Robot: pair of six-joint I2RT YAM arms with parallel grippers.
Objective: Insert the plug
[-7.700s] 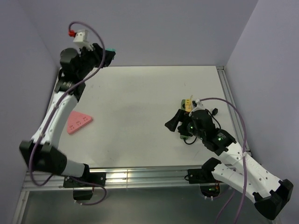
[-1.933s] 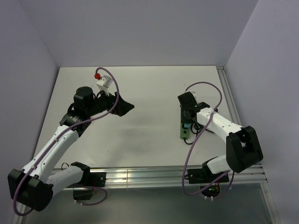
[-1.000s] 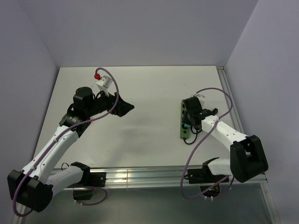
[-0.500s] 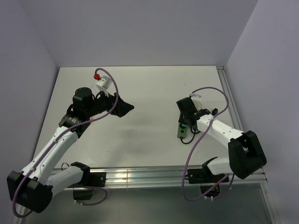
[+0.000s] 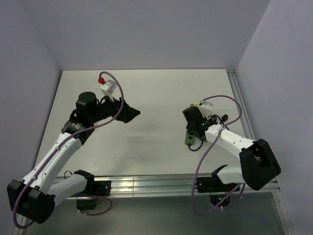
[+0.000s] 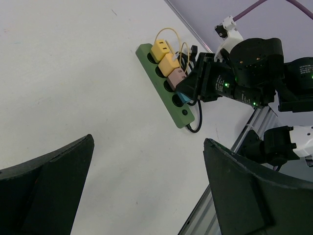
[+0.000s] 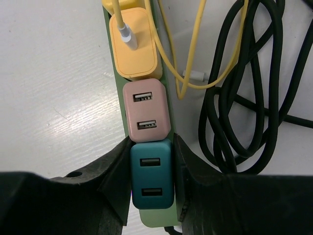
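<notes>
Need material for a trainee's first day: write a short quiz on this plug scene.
1. True or false: the left pincer is shut on a plug.
2. The right pincer grips which plug on the green strip? A pink, B teal, C yellow.
3. Which colour plug sits directly beside it?
Key: 1 false, open. 2 B, teal plug. 3 pink plug.

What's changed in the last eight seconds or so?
The left arm swung down from the back-left corner; the left gripper hangs open over the table, unmoved for two seconds. The right gripper came down over the green power strip, shut on the teal plug. The strip has hardly moved. The pink piece at left is mostly hidden by the left arm.
</notes>
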